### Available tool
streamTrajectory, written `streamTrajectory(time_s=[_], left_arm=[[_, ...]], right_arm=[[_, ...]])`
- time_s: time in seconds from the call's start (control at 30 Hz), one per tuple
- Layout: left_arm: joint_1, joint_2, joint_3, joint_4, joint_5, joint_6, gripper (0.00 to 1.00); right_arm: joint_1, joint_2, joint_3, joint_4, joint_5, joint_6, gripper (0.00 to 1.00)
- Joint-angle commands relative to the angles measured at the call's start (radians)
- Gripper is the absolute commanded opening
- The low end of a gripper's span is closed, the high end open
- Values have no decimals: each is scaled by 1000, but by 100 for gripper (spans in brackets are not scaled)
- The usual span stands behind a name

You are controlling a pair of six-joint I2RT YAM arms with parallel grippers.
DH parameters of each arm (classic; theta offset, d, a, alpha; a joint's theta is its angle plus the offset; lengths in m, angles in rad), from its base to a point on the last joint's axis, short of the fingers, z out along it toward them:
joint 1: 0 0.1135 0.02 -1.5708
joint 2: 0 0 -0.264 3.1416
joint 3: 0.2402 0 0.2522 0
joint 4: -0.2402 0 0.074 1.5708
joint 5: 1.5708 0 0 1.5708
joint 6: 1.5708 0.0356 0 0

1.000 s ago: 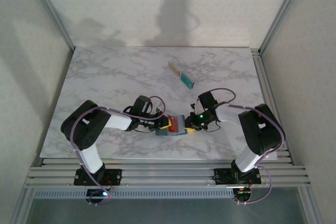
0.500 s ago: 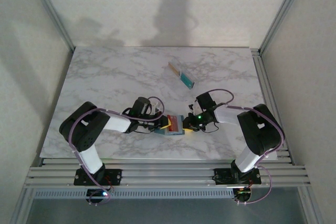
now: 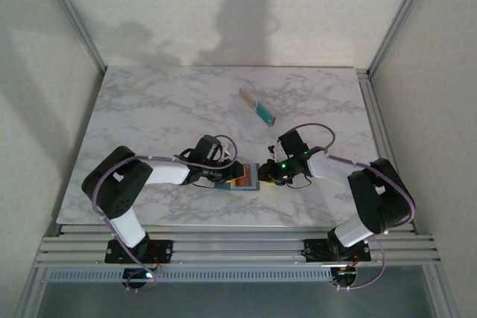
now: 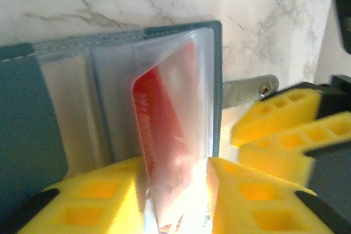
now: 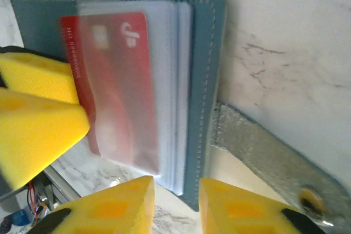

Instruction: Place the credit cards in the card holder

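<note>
Table (image 3: 149,109), white marble pattern w/ grey veining, is carrying two items. Card holder (image 3: 258,107) is lying at far centre, slightly right, set diag., clear of all edges. Teal wallet (image 5: 207,69) is lying open a little toward front, approx. centre, well apart from holder. Its silver strap (image 5: 263,157) is lying on the tabletop.
</note>
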Motion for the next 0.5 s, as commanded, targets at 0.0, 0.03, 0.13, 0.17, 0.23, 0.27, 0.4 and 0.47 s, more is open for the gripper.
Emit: streamTrajectory(time_s=[0.0,0.03,0.13,0.17,0.23,0.27,0.4,0.47], left_arm=[[-1,-41,32,-178,-138,54,45],[-1,-51,47,-215,-171,61,51],[-1,-97,75,-306,-276,73,58],[1,-114,79,-322,-303,75,58],[7,-140,85,-344,-332,70,59],[13,-153,88,-360,-339,70,59],[33,-215,74,-395,-378,60,59],[57,-247,47,-384,-385,56,56]], right_arm=[[31,-64,22,-83,117,-3,31],[40,-82,25,-94,156,1,32],[66,-127,36,-107,246,16,33],[79,-137,41,-109,273,17,36],[110,-145,57,-118,330,22,41],[128,-146,67,-117,351,28,43],[188,-110,119,-105,406,43,47],[221,-84,164,-119,443,38,48]])
